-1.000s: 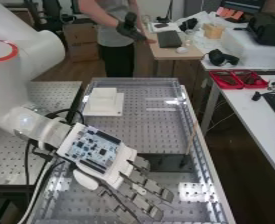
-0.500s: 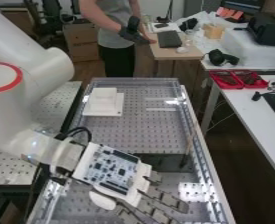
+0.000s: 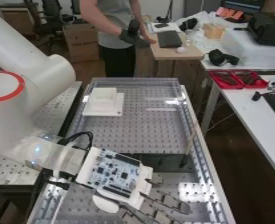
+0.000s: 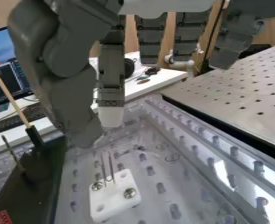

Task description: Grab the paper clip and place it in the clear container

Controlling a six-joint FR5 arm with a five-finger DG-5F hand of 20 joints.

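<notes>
The fingers (image 4: 111, 75) hang spread, apparently empty; the white block (image 4: 114, 202) props what is likely the paper clip (image 4: 111, 167) upright, presumably for easy pinching.

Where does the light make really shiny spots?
In the high view, a white glare patch shines on the bench beside the fingers, with a smaller glint towards its far right corner; in the wrist view, bright patches of glare lie along the bench's edge.
</notes>
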